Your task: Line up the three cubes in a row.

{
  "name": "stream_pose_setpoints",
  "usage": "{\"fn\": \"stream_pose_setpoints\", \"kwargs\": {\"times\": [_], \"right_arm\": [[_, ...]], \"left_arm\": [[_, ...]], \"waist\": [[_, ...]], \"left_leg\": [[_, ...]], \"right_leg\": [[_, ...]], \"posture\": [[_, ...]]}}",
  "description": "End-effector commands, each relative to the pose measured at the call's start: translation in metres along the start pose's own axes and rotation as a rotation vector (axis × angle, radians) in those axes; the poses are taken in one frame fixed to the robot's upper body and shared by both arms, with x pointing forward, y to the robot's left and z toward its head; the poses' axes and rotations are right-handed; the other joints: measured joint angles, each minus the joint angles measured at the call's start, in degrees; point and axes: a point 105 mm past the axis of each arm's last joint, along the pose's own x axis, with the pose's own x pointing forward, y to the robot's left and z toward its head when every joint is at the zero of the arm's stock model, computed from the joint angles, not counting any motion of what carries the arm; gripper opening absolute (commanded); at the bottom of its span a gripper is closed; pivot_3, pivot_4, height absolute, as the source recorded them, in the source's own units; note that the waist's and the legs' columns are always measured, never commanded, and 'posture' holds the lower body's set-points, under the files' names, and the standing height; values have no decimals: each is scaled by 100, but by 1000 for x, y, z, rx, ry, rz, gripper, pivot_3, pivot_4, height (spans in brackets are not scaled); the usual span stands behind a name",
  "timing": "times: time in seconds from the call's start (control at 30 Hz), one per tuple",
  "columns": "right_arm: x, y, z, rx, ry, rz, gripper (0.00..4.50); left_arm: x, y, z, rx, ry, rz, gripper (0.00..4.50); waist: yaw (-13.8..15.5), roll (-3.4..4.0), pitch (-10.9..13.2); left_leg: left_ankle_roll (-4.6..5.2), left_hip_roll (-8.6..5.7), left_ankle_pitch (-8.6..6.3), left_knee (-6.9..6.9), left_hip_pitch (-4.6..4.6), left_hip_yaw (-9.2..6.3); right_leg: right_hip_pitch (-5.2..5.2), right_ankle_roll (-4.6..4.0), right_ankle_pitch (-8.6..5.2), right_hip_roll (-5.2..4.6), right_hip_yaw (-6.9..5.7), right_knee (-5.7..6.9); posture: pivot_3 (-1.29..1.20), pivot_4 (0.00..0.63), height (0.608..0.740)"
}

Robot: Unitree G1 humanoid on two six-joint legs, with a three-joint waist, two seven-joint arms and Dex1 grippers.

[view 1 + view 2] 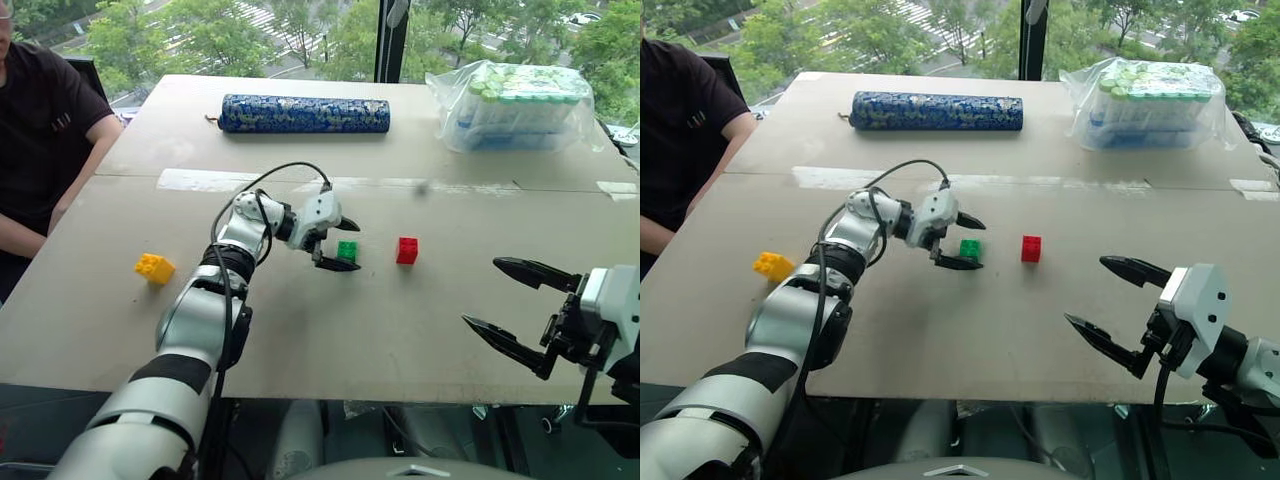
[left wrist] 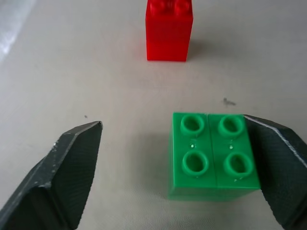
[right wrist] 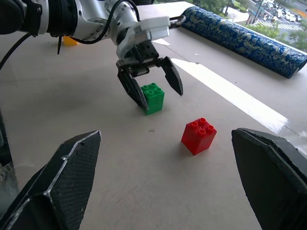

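The green cube (image 1: 347,250) sits on the desk (image 1: 420,330) between the spread fingers of the left gripper (image 1: 341,245); in the left wrist view one finger (image 2: 283,163) rests against its side while the other (image 2: 62,167) stands clear, so nothing is clamped. The red cube (image 1: 407,250) stands just beside it, a small gap apart and roughly level with it. The yellow cube (image 1: 154,268) lies well apart, near the desk's left edge and turned at an angle. The right gripper (image 1: 520,305) hovers at the near right edge of the desk, fingers wide apart and empty.

These are hard, glossy plastic bricks with round studs on top and flat, smooth sides. They are probably very light and stiff, so they should not crush, but they could slip or skid on the matte cardboard-like desk if nudged. The best hold is likely across two opposite flat sides, below the studs, squarely so the brick does not twist. The yellow one looks like the piece left to bring into the row.
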Motion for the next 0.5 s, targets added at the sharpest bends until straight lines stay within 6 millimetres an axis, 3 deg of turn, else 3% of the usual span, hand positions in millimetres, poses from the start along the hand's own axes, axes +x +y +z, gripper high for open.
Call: {"fn": "stream_pose_setpoints", "kwargs": {"times": [0.03,0.2,0.3,0.4,0.5], "right_arm": [[10,7,12,-19,-64,74,4500],[26,5,17,4,-126,178,4500],[37,5,21,4,-158,245,4500],[49,11,28,10,-202,346,4500],[58,13,31,11,-223,415,4500]], "left_arm": [[-51,-10,25,-39,-139,135,4483],[-107,-67,30,-217,-160,370,4483],[-133,-83,20,-322,-140,586,4483],[-182,-88,-14,-467,-48,1061,4483],[-217,-110,-40,-595,67,1379,4483]], "waist": [[-119,4,-2],[-207,5,-1],[-59,5,1],[12,7,1],[54,-14,-5]], "left_leg": [[0,2,0,-2,3,0],[-3,37,1,-4,9,-33],[-3,30,0,0,16,-40],[-3,6,1,14,29,-42],[-3,-1,1,14,41,-52]], "right_leg": [[0,0,0,0,3,0],[2,-3,-2,-2,8,2],[13,-3,-2,-10,-7,0],[37,16,-16,-13,-34,-5],[59,15,-16,-15,-37,-9]], "posture": [[0,150,740],[0,150,740],[0,150,740],[0,150,740],[0,150,740]]}}
